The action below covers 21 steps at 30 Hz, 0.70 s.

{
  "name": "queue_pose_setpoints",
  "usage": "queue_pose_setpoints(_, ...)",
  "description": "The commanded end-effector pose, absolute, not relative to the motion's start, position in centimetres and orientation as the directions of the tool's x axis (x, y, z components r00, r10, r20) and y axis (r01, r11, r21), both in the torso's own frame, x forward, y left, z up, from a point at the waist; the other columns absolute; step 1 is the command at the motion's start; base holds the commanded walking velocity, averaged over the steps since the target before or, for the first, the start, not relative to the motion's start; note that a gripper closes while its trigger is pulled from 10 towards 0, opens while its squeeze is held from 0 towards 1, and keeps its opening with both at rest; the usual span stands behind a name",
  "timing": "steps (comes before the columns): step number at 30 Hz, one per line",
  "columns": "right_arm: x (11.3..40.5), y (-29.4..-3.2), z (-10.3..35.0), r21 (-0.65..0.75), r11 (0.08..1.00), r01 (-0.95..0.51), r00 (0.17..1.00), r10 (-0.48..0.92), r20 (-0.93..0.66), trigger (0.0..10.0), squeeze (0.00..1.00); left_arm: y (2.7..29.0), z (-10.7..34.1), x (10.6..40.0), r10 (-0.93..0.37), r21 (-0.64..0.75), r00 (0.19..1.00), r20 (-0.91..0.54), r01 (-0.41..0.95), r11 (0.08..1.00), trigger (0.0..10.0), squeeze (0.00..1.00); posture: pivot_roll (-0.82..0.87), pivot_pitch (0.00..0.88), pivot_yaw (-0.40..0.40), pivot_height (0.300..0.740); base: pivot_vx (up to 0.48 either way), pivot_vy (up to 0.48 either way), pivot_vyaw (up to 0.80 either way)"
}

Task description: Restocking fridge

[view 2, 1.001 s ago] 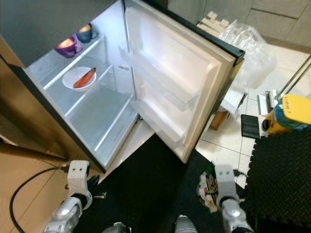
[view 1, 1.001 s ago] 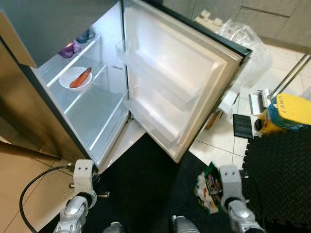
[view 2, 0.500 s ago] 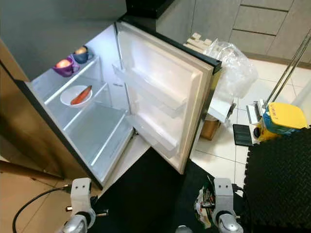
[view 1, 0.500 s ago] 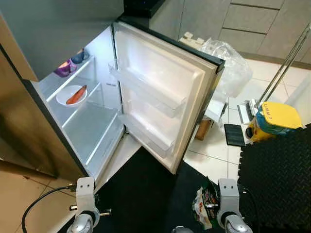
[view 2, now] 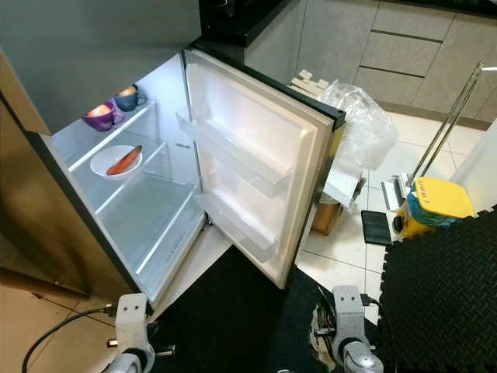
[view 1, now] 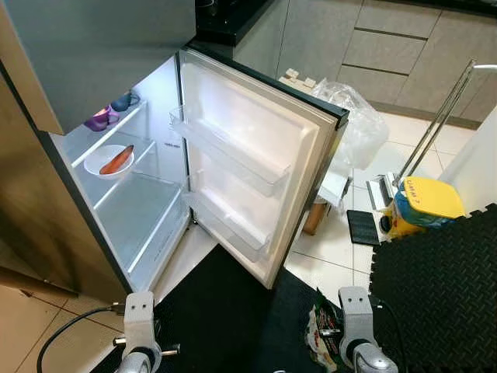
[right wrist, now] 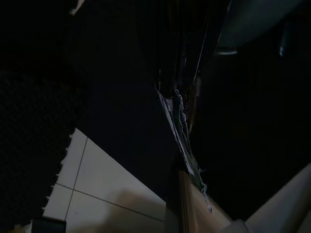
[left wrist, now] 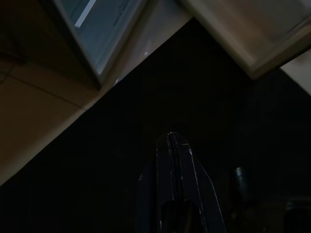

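Left eye view: upper left, our fridge [view 1: 155, 210] holds a plate [view 1: 97, 165] with a carrot [view 1: 117, 159]. Low right, our right gripper [right wrist: 177, 94] pinches a snack bag [view 1: 320, 336]; the left gripper [left wrist: 171, 141] hangs closed.

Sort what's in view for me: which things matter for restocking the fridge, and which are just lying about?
For the job:
fridge, door open
door shelves
snack packet in the right gripper
plate with a carrot
two cups on the upper shelf

Just lying about:
yellow mop bucket
clear plastic bag
black foam mat
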State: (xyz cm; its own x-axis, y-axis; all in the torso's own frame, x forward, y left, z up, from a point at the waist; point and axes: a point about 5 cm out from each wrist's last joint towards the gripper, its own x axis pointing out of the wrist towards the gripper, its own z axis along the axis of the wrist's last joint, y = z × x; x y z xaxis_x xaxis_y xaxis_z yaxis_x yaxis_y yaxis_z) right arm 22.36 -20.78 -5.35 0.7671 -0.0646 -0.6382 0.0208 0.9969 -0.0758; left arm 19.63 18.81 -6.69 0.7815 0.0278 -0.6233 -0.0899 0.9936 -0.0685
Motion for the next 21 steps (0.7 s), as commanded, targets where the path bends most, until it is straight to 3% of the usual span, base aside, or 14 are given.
queue_pose_setpoints(1, 22.94, -21.01, -4.89, -0.076, 0.997, 0.026, 0.783, -0.068, -0.618, 10.0, 0.0, 18.73, -6.78, 19.55, 0.028, -0.045, 0.778, -0.628, -0.073, 0.996, 10.0, 0.0, -0.1, 0.074, -0.044, 0.74, 0.0, 0.0, 0.0)
queue_pose_setpoints(11, 22.91, -20.63, -4.97, -0.043, 0.998, -0.045, 0.775, 0.008, -0.632, 10.0, 0.0, 19.17, -6.36, 19.96, 0.029, -0.028, 0.801, -0.598, -0.057, 0.998, 10.0, 0.0, -0.05, 0.084, -0.071, 0.74, 0.0, 0.0, 0.0)
queue_pose_setpoints(21, 22.99, -21.06, -4.8, -0.018, 0.999, -0.039, 0.779, 0.019, -0.627, 10.0, 0.0, 18.77, -6.34, 19.95, -0.017, -0.016, 0.804, -0.594, 0.009, 1.0, 10.0, 0.0, -0.08, 0.117, -0.037, 0.74, 0.0, 0.0, 0.0)
